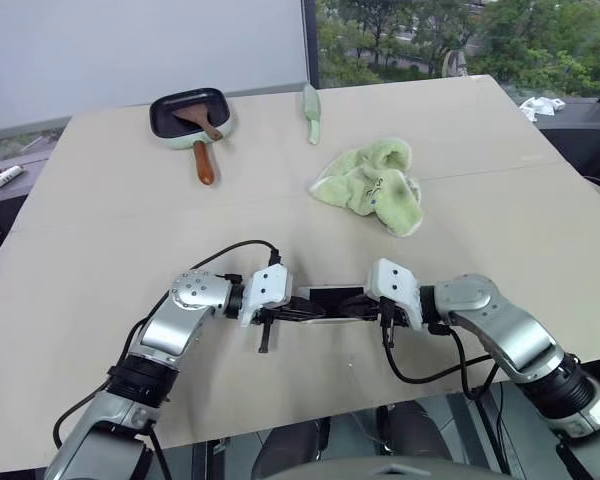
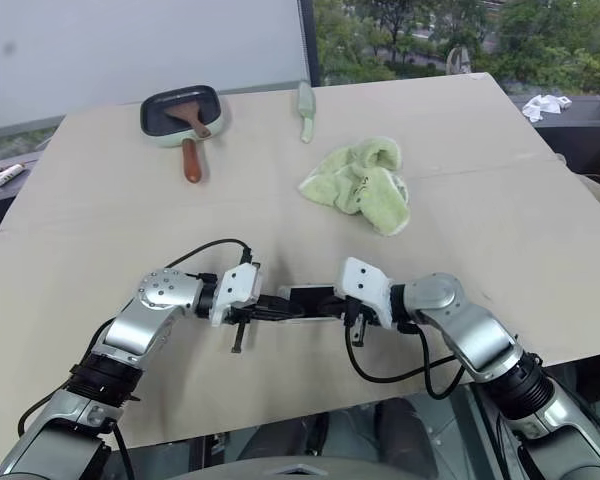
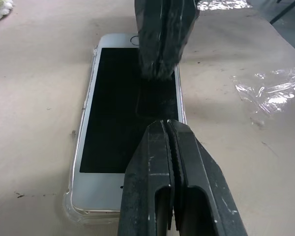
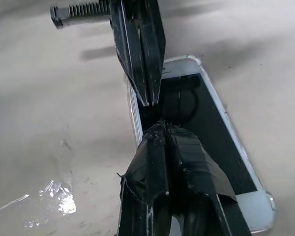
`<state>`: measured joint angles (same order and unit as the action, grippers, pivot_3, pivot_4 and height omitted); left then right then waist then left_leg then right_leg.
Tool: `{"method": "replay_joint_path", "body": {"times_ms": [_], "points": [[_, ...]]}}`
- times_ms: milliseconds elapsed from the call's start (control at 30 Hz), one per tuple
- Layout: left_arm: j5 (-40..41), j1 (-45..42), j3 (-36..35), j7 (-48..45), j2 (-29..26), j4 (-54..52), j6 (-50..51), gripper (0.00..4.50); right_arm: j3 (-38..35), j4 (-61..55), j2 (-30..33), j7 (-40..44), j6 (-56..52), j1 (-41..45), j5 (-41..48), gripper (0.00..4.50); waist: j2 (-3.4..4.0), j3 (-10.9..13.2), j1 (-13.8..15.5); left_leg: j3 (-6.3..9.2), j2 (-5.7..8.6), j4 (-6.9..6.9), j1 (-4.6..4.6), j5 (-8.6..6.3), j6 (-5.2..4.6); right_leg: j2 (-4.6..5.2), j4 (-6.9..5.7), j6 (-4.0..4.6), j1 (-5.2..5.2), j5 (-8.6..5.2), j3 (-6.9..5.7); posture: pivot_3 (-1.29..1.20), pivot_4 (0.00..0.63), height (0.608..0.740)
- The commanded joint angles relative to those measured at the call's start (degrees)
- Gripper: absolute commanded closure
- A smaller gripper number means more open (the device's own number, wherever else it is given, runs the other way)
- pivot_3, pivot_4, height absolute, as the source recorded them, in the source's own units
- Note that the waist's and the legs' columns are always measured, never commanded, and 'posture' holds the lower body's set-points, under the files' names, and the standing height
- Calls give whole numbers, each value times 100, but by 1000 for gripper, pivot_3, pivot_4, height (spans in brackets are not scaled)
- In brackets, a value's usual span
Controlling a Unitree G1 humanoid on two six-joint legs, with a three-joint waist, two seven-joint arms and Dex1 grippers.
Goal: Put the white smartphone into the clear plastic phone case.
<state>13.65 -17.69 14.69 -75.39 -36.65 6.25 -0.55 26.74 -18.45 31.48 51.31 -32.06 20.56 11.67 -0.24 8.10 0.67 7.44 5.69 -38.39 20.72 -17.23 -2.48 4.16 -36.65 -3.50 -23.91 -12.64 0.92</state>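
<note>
Left gripper [image 3: 168, 129] fingers closed together, tip over phone screen; right gripper [image 4: 160, 125] likewise closed, tip meeting it from opposite end, neither holding anything. White smartphone [image 3: 115, 108] flat on table [image 1: 100, 240] between them, clear plastic phone case [image 3: 74, 209] rim showing round its edges (seated or merely resting, cannot tell). Judgement: press evenly, work toward corners, avoid sliding phone sideways

Your two grippers, left [image 1: 298, 311] and right [image 1: 352, 308], meet tip to tip over the phone [image 1: 330, 298] at 6 o'clock; green cloth [image 1: 372, 184] at 1, pan [image 1: 189, 117] at 11.
</note>
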Motion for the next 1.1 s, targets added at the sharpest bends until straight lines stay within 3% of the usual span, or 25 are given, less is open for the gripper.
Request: {"method": "replay_joint_path", "body": {"times_ms": [33, 300, 467, 533, 767, 1100], "points": [[-347, 187, 194, 56, -98, 222, 144, 4442, 45, -75, 81, 68, -55, 48, -121, 4500, 1, -1, 0, 0, 0, 0, -1, 0, 0, 0, 0, 0, 1, 0, 0, 0, 150, 740], [-59, 187, -4, 164, -51, 1, 364, 4442, 219, -10, 181, 6, -493, 136, -396, 4500, 7, -15, 1, 0, 0, 0, -5, 0, 0, 0, -2, 0, 4, 0, 0, 0, 150, 740], [1239, 55, -942, 523, 57, -708, 1639, 4442, 192, -34, 184, -63, -773, 152, -379, 4500, 4, -11, 2, 4, 0, 0, 2, 0, 0, -2, -2, 0, 0, 0, -3, 0, 150, 740], [1404, 35, -1198, 622, -49, -790, 1915, 4442, 210, -25, 204, -56, -806, 170, -399, 4500, 4, -11, 3, 5, 0, -1, 2, 0, 0, -1, -2, 0, -1, 0, -3, 0, 150, 740], [973, 473, -1412, 527, -563, -423, 1565, 4442, 162, -47, 107, -53, -739, 219, -324, 4500, 6, -10, -3, 1, 0, 2, 1, 0, 0, -1, 1, 0, -2, 0, -1, 0, 150, 740], [515, 691, -908, 388, -320, -262, 1175, 4442, -526, -663, 95, 3, -997, 223, 323, 4500, 5, -4, 5, 3, 2, 2, 13, -1, 0, 3, 3, 0, -7, 0, 0, 0, 150, 740]]}}
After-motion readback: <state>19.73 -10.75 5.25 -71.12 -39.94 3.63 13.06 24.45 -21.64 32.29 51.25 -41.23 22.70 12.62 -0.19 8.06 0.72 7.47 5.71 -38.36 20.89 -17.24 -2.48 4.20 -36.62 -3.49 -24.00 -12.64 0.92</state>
